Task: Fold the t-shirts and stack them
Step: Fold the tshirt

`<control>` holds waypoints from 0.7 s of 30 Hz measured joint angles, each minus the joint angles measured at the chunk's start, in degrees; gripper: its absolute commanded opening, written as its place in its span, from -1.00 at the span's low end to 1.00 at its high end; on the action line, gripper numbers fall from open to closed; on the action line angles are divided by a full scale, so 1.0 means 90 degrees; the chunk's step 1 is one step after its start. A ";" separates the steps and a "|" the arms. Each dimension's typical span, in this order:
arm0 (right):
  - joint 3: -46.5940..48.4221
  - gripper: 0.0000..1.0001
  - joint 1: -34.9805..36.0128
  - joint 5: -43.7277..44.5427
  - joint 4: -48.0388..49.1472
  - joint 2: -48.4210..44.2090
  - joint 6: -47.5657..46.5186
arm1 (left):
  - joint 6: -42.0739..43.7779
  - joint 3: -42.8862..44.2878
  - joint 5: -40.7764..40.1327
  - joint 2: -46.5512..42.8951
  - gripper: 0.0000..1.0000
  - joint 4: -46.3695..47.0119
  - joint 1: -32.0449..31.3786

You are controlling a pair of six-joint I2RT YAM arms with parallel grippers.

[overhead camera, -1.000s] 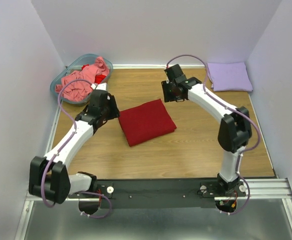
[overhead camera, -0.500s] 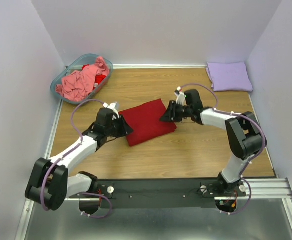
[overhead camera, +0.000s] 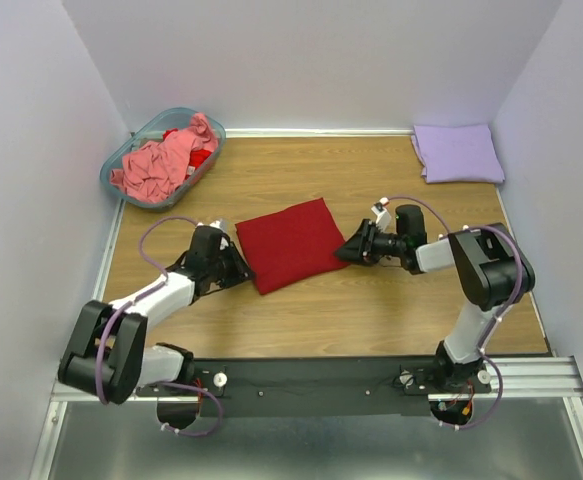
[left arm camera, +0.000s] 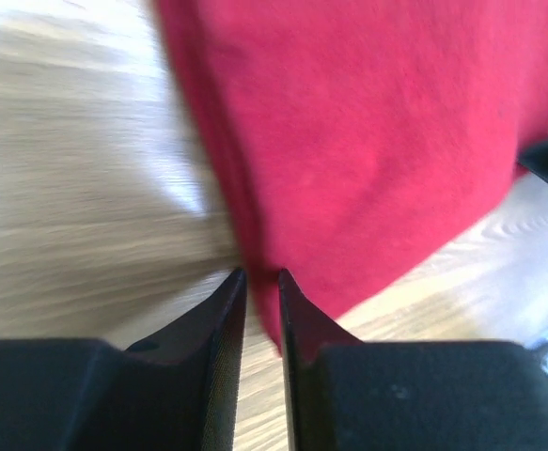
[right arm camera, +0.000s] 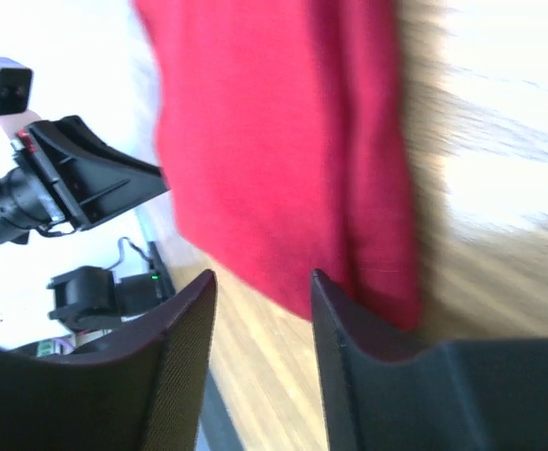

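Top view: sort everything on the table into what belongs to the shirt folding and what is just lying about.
Belongs to the job:
dark red t-shirt, folded, mid-table
lavender t-shirt, folded, far right corner
salmon-pink t-shirt, crumpled in the basket

Just lying about:
teal basket, far left corner, holding the unfolded cloth

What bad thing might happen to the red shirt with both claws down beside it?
1. The left gripper looks nearly shut on just the thin edge of the dark red t-shirt, so the cloth may slip out when lifted.
2. The right gripper is open at the opposite edge. Lifting one side alone might undo the fold.
3. The lavender t-shirt lies in the far right corner, so the shirt might sag on the way there.
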 measured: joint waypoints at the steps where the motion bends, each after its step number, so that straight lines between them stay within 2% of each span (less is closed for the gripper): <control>1: -0.0002 0.14 -0.0007 -0.0015 -0.0010 -0.0083 0.0019 | 0.0044 0.0049 -0.0160 -0.0141 -0.28 -0.0202 0.0019; 5: 0.0175 0.26 0.0158 -0.0095 -0.0002 -0.0432 0.0187 | 0.0274 0.0381 -0.0673 -0.0913 0.06 -0.0894 0.0034; 11: 0.1287 0.42 0.1353 -0.0056 0.0325 -0.0420 0.0726 | 0.0775 0.1098 -0.1491 -0.1940 0.50 -0.1355 0.0034; 16: 0.2244 0.45 0.2242 0.0119 0.1073 0.0401 0.1358 | 0.1195 0.1224 -0.2169 -0.2565 0.56 -0.1496 0.0034; 21: 0.2402 0.45 0.2518 0.0420 0.1384 0.1489 0.1819 | 0.1447 0.1083 -0.2497 -0.3031 0.56 -0.1438 0.0034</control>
